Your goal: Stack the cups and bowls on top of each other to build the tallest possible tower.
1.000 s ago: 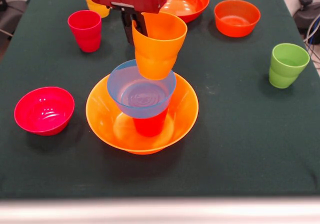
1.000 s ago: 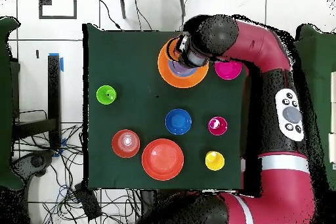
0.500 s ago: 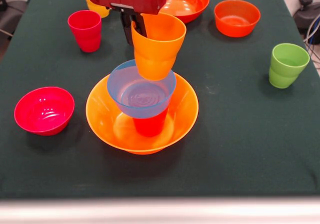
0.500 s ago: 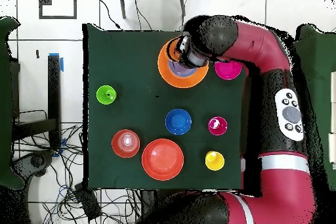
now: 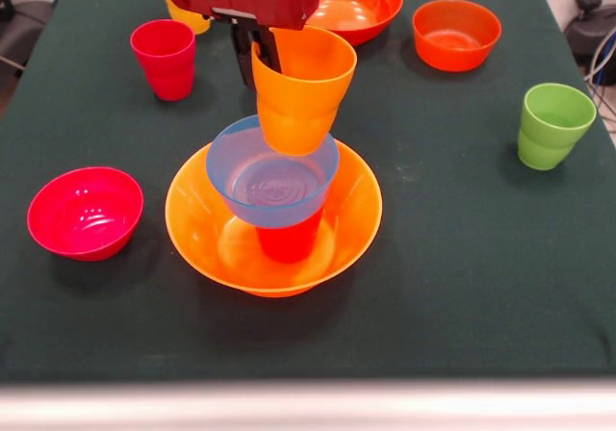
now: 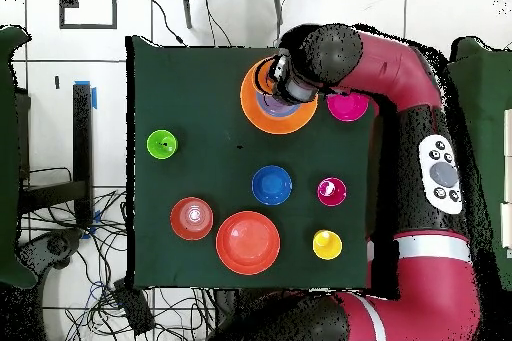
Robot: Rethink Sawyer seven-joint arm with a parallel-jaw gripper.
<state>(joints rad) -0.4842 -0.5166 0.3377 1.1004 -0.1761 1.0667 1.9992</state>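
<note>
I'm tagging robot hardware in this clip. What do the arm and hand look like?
The arm is glossy crimson with rounded black joints and a pale grey button panel on one link. The hand is a crimson block with dark, narrow fingers below.

Orange cup, light blue bowl, wide orange bowl: glossy smooth plastic. Table cover: matt dark green cloth. Arm shell: glossy red.

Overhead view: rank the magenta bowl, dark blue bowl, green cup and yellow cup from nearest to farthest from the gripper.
1. Magenta bowl, just right of the gripper.
2. Dark blue bowl, mid-table, below it.
3. Green cup, toward the left edge.
4. Yellow cup, lower right corner.
</note>
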